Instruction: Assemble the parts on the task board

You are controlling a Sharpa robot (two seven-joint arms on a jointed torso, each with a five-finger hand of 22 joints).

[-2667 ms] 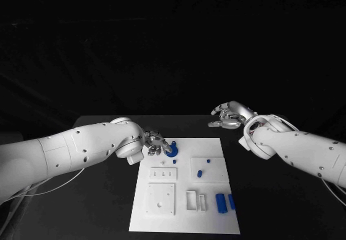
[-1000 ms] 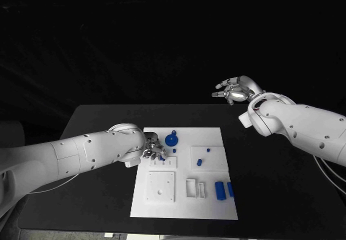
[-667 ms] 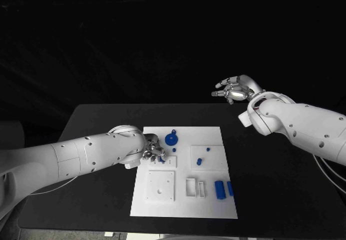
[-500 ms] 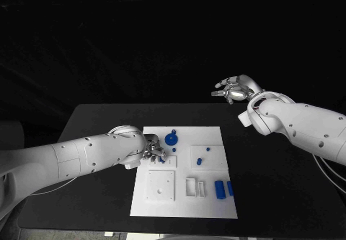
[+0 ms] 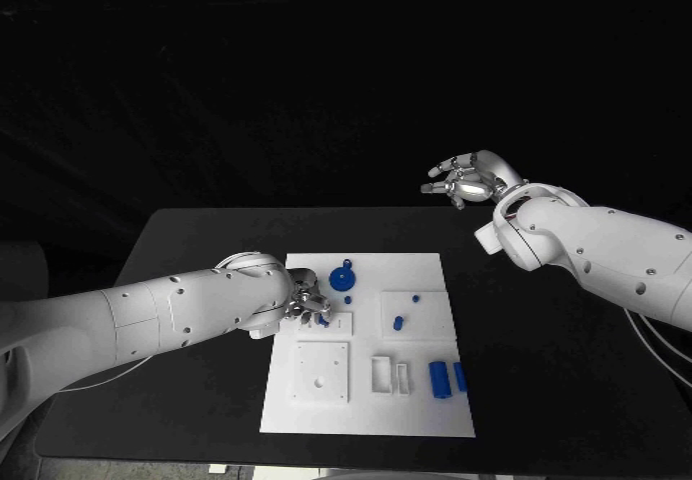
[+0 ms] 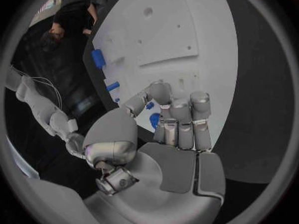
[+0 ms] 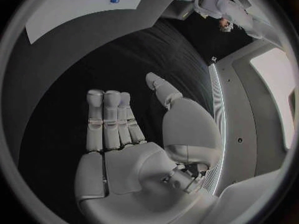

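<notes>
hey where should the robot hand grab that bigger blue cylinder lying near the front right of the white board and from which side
Probably across its middle, from straight above. The blue cylinder lies flat on the task board, long axis running front to back, so its curved sides face left and right. A thinner blue piece lies close on its right, so that side is tight for the fingers.

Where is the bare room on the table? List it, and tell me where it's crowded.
Bare black table lies right of the task board, beneath the raised right hand, and in the strip between the board's far edge and the table's back edge. It is crowded at the board's left side, where the left hand rests among small blue parts.
</notes>
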